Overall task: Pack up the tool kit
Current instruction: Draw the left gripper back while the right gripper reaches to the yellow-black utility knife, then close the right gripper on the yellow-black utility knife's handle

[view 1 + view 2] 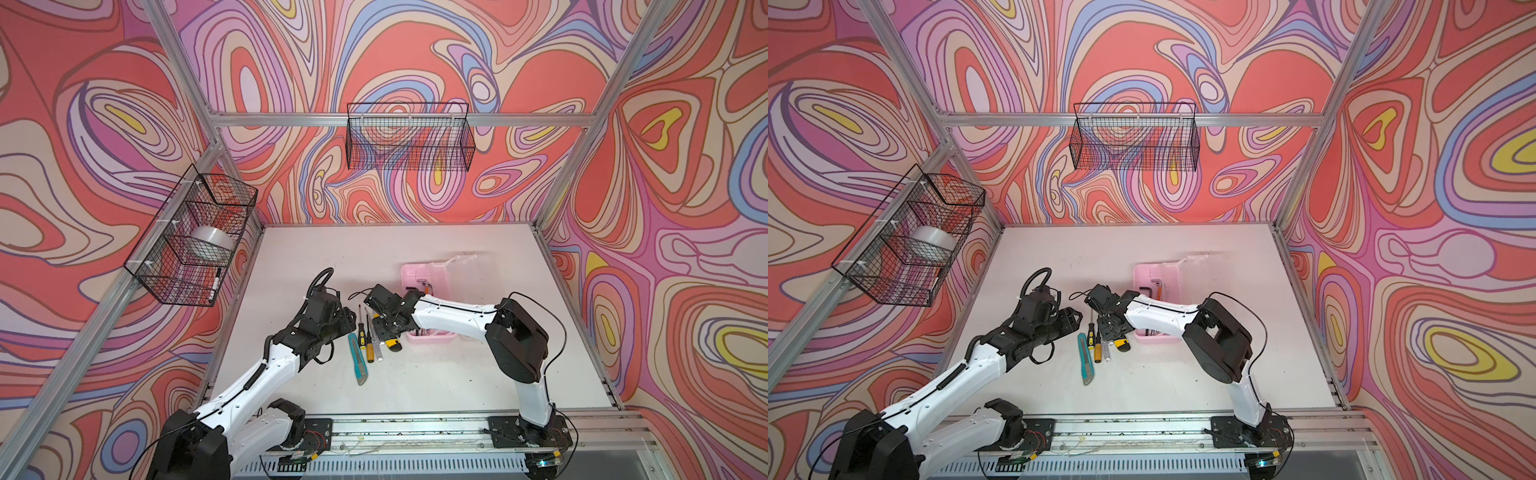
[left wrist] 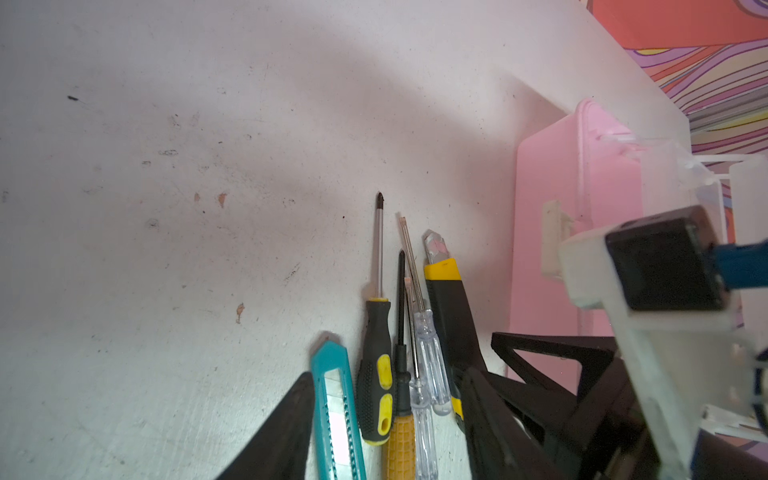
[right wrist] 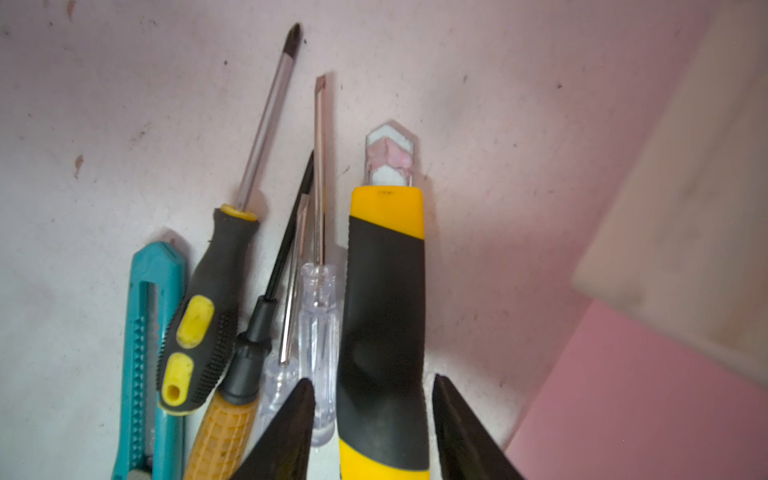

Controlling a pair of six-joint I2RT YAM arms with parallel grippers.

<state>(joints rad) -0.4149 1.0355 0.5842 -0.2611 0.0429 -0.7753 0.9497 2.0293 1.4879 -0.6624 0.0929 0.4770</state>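
The pale-pink case (image 1: 409,272) stands open at the right of the table (image 1: 457,374), its translucent lid (image 1: 469,270) folded back. Hex keys (image 1: 424,284) lie inside it. Left of the case, side by side, lie a teal knife (image 1: 358,359), several small screwdrivers (image 1: 368,336) and a yellow-black knife (image 1: 392,343). My right gripper (image 3: 371,380) is open and low over the yellow-black knife (image 3: 384,299), one finger on each side, with gaps. My left gripper (image 2: 386,424) is part open, straddling the teal knife (image 2: 336,415) and screwdriver handles (image 2: 376,374).
A black wire basket (image 1: 409,137) hangs on the back wall. Another wire basket (image 1: 191,237) on the left wall holds a roll of tape (image 1: 210,245) and a marker (image 1: 215,284). Aluminium frame rails (image 1: 415,428) border the table. The two grippers are close together over the tools.
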